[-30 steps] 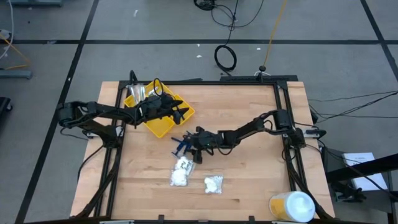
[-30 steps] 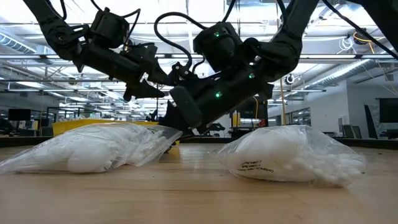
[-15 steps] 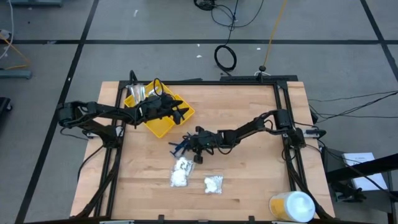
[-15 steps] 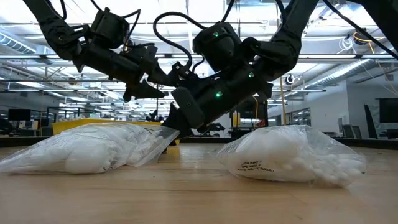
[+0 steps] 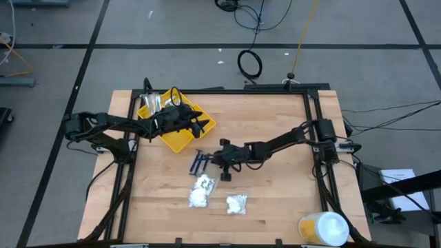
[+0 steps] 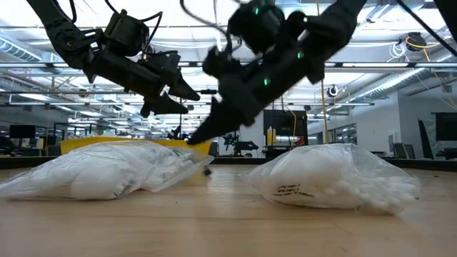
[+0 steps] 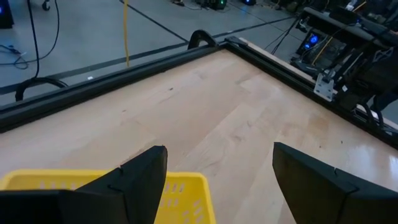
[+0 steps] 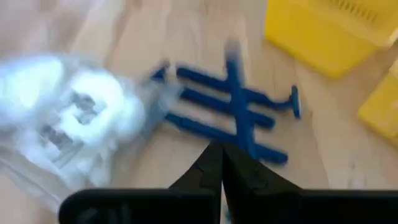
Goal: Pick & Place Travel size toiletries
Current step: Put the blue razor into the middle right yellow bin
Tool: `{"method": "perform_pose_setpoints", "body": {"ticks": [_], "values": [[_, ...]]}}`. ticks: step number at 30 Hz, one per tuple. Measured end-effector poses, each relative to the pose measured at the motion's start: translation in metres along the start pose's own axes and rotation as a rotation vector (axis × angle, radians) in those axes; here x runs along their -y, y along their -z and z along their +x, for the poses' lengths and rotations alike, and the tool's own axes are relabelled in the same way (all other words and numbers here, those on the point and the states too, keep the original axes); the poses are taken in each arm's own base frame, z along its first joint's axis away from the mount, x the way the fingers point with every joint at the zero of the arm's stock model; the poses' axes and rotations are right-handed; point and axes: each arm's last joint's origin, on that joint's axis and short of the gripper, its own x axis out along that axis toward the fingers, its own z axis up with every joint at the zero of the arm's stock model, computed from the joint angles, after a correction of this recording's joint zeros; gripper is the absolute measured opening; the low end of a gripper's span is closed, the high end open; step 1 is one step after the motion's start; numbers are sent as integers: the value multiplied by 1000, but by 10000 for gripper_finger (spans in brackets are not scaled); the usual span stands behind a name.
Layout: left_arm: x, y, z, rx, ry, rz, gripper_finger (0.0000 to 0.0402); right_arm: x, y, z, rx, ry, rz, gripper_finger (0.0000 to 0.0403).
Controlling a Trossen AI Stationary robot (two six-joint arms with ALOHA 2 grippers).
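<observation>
Several slim dark blue sticks (image 5: 198,163) lie crossed in a loose heap on the wooden table; they also show in the right wrist view (image 8: 231,109). My right gripper (image 5: 219,162) is shut and empty, raised just to their right, its tips (image 8: 217,149) short of them. Two clear bags of white lumps (image 5: 203,183) (image 5: 198,198) (image 5: 236,202) lie nearer the front edge. Silvery-clear packets (image 5: 151,103) sit in the yellow tray (image 5: 180,131). My left gripper (image 5: 200,125) is open and empty above the tray's right corner (image 7: 189,190).
A large white-and-yellow round container (image 5: 324,229) stands at the front right corner. The black frame (image 5: 313,124) runs along the table's edges. Bare wood lies between the sticks and the right edge. In the low view two bags (image 6: 107,170) (image 6: 332,175) fill the foreground.
My right gripper has risen and drawn back toward the table's right edge, away from the blue sticks, which now lie uncovered on the table. My left arm has kept still.
</observation>
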Motion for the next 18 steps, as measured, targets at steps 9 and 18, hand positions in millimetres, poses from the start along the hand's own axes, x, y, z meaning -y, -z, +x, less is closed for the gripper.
{"method": "perform_pose_setpoints", "body": {"ticks": [9,18], "values": [[0,1,0,-10,-2,1,280,-3,-3,-15,22,17,-46,2],[0,1,0,-10,-2,-3,280,13,11,-12,2,97,-39,57]]}}
